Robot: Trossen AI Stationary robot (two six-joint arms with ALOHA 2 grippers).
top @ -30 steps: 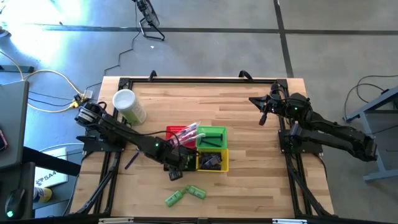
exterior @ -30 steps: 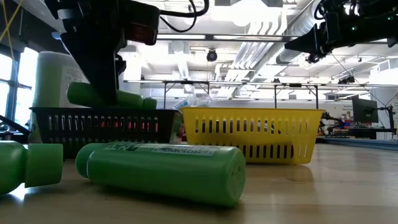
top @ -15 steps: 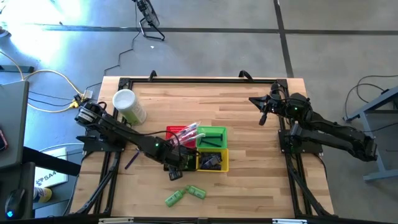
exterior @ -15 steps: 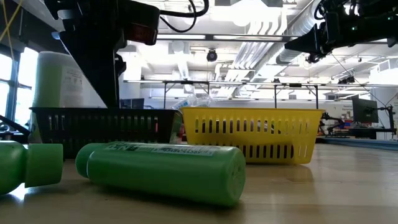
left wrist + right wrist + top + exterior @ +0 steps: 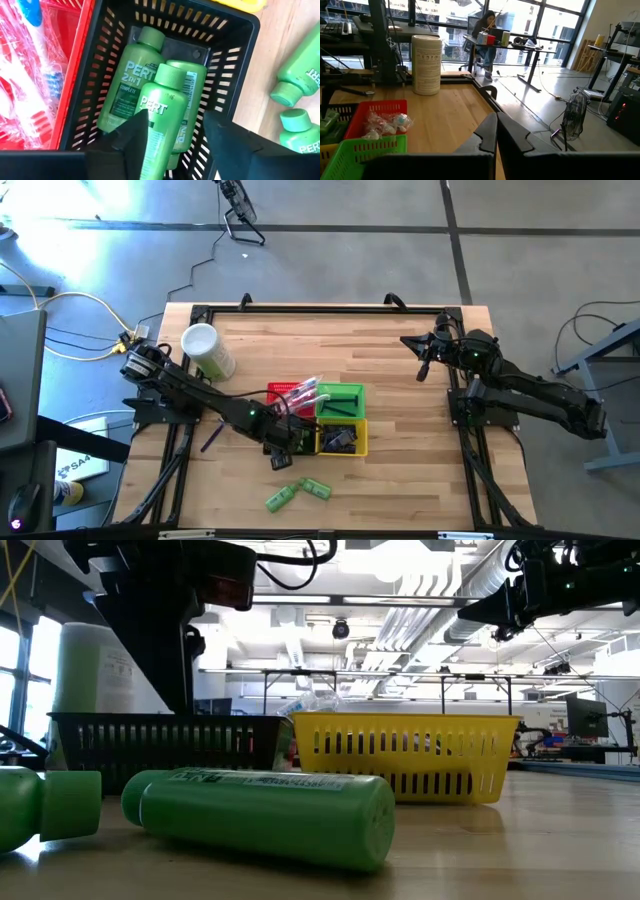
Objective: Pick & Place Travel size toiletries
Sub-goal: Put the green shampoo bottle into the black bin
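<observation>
Left gripper (image 5: 170, 132) over the black basket (image 5: 227, 65), fingers spread, green bottle (image 5: 159, 120) between them atop two bottles in the basket, no longer held above the rim as a second ago, right gripper (image 5: 422, 366) pressed shut, unmoved.

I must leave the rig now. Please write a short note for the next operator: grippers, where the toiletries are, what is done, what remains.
Left gripper: open over the black basket, a green bottle between its fingers but not gripped.
Right gripper: shut, empty, waiting at the table's far right.
Done: three green bottles in the black basket; toothbrushes in the red basket; dark items in the yellow basket.
Left: two green bottles lying on the table; one dark stick beside the left arm.
</observation>
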